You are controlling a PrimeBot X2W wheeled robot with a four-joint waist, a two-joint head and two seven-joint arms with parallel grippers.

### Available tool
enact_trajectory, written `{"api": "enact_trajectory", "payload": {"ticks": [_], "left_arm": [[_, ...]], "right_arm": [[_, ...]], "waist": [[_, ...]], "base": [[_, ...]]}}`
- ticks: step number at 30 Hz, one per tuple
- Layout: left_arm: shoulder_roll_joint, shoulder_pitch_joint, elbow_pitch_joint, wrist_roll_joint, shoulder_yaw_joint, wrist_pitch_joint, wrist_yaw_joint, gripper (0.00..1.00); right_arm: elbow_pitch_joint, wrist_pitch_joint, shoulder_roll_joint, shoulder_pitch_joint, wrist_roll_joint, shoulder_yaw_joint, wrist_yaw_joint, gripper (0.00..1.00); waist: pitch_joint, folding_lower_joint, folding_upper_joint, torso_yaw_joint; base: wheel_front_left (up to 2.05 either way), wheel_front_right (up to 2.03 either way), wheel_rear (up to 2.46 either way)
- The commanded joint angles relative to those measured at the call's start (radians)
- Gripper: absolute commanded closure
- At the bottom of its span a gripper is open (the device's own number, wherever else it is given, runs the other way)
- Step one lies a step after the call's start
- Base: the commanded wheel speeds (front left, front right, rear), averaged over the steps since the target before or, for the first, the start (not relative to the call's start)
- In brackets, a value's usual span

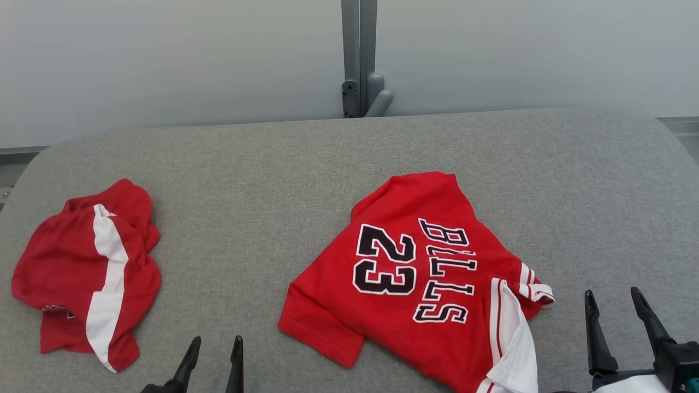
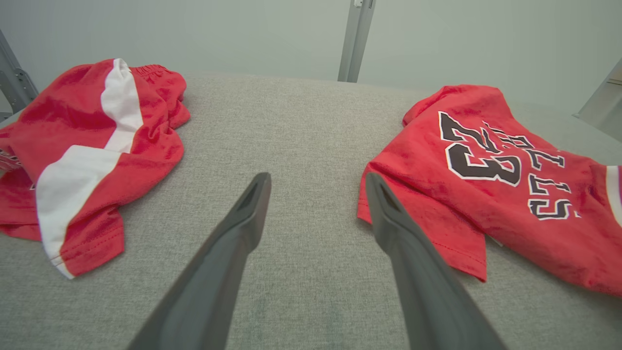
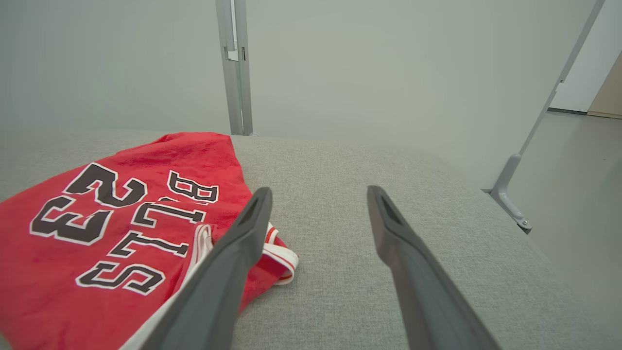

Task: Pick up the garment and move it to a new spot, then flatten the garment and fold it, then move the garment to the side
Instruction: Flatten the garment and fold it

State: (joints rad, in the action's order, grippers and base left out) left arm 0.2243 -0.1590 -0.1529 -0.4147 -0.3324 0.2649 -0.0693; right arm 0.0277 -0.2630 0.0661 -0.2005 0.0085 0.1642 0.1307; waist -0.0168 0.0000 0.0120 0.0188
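Note:
A red jersey (image 1: 415, 284) with "23" and black lettering lies crumpled on the grey padded table (image 1: 273, 164), right of centre, a white-striped sleeve at its lower right. It also lies at the right of the left wrist view (image 2: 486, 194) and at the left of the right wrist view (image 3: 97, 233). A second red garment (image 1: 87, 273) with a white stripe lies bunched at the table's left (image 2: 97, 146). My left gripper (image 1: 217, 341) (image 2: 317, 180) stands open between the two garments, touching neither. My right gripper (image 1: 612, 295) (image 3: 319, 192) is open just right of the jersey's sleeve.
A grey metal post (image 1: 359, 57) rises behind the table's far edge against a pale wall. In the right wrist view the table's right edge drops to the floor beside a slanted frame leg (image 3: 510, 184). Bare grey fabric lies between the garments (image 1: 235, 229).

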Motion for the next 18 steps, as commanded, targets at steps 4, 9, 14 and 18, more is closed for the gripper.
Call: {"api": "enact_trajectory", "payload": {"ticks": [4, 9, 14, 18], "left_arm": [[-0.04, -0.022, -0.012, 0.046, 0.049, 0.0, 0.034, 0.0], [-0.082, -0.033, -0.016, 0.086, 0.1, 0.0, 0.07, 0.0], [-0.11, -0.006, -0.02, 0.123, 0.127, 0.0, 0.117, 0.0], [-0.126, 0.036, -0.035, 0.151, 0.136, 0.0, 0.143, 0.0]], "right_arm": [[-0.001, -0.003, -0.005, -0.01, 0.0, -0.019, 0.0, 0.0], [-0.005, -0.003, -0.004, -0.006, -0.002, -0.035, 0.0, 0.0], [0.006, -0.003, 0.002, -0.014, -0.014, -0.031, 0.0, 0.0], [0.02, -0.003, 0.009, -0.018, -0.024, -0.041, 0.0, 0.0]], "waist": [[0.003, 0.0, -0.012, -0.005], [0.003, 0.0, -0.012, -0.012], [0.005, 0.0, -0.012, -0.009], [0.006, 0.0, -0.012, -0.008]], "base": [[0.0, 0.0, 0.0], [0.0, 0.0, 0.0], [0.0, 0.0, 0.0], [0.0, 0.0, 0.0]]}}
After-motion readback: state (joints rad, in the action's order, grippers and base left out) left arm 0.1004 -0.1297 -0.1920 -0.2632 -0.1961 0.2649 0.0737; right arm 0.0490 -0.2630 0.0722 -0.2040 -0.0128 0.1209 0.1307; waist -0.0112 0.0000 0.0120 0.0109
